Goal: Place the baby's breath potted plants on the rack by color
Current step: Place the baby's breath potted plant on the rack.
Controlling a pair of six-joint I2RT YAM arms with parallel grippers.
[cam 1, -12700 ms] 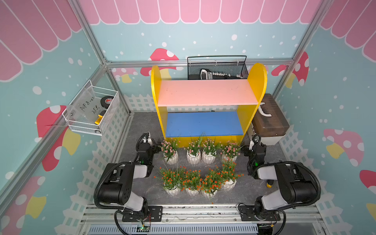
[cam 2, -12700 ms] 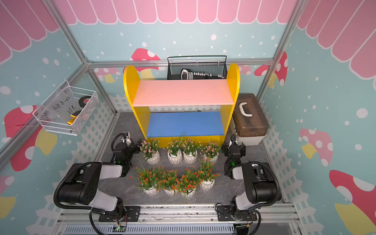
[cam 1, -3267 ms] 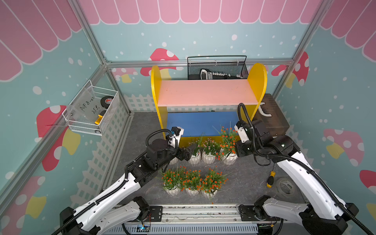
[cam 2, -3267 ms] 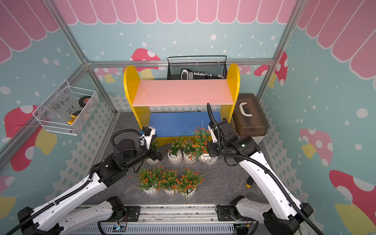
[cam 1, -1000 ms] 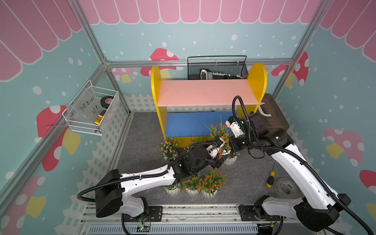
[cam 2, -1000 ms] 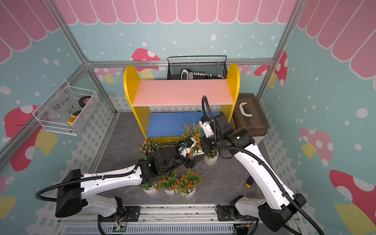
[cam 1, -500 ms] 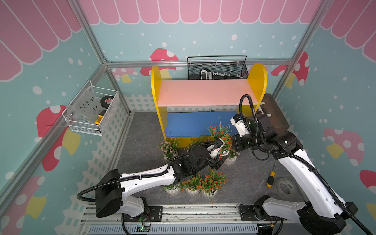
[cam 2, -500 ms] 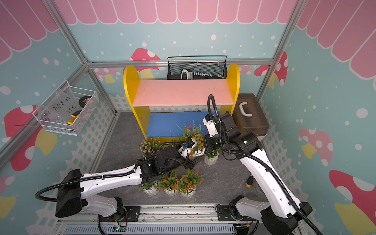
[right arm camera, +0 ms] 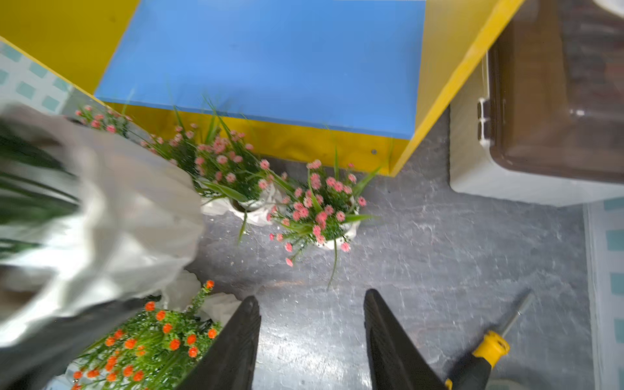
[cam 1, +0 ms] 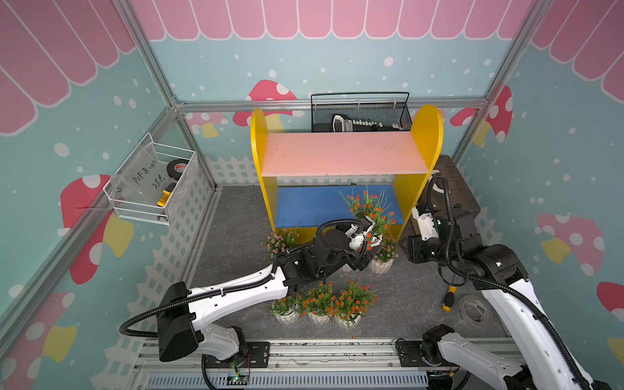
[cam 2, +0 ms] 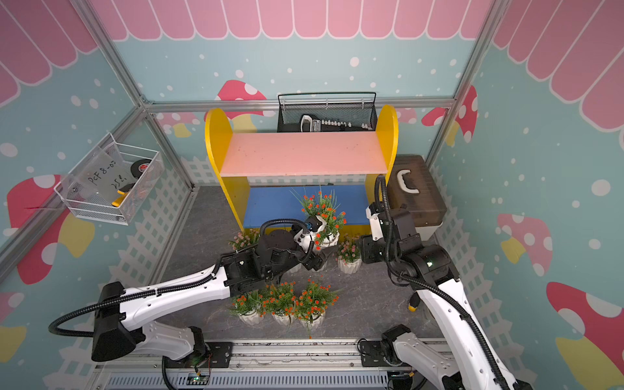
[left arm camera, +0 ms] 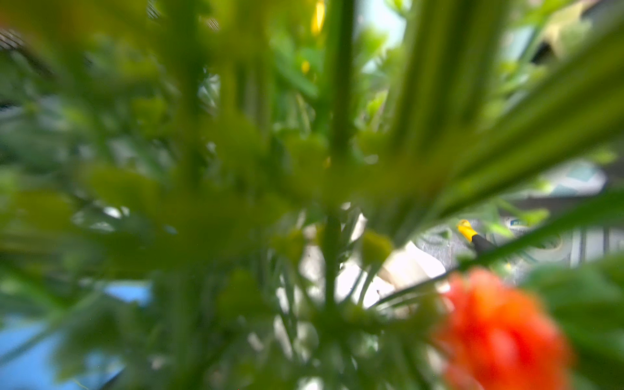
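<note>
One orange-flowered potted plant (cam 1: 369, 207) (cam 2: 324, 206) hangs in front of the rack's blue lower board (cam 1: 310, 206), its white pot (right arm camera: 101, 219) in my left gripper (cam 1: 366, 236) (cam 2: 314, 236). The left wrist view is only blurred green sprigs and one orange flower (left arm camera: 499, 331), with the jaws hidden. To the plant's right, my right gripper (right arm camera: 310, 300) (cam 1: 405, 251) is open and empty over the grey floor. Pink-flowered plants (cam 1: 282, 238) (cam 1: 386, 251) (right arm camera: 319, 209) stand before the rack. Three orange ones (cam 1: 317, 300) (cam 2: 282, 297) form the front row. The pink upper board (cam 1: 341, 152) is bare.
A brown toolbox (cam 1: 456, 189) (right arm camera: 557, 101) stands right of the rack. On the floor at the right lie a yellow-handled screwdriver (cam 1: 449, 300) (right arm camera: 489, 347) and a tape roll (cam 1: 474, 312). A black wire basket (cam 1: 361, 113) hangs behind the rack, a white one (cam 1: 152, 182) on the left wall.
My right gripper has opened, let go of the orange-flowered plant and drawn back to the right. The plant stays up in my left gripper.
</note>
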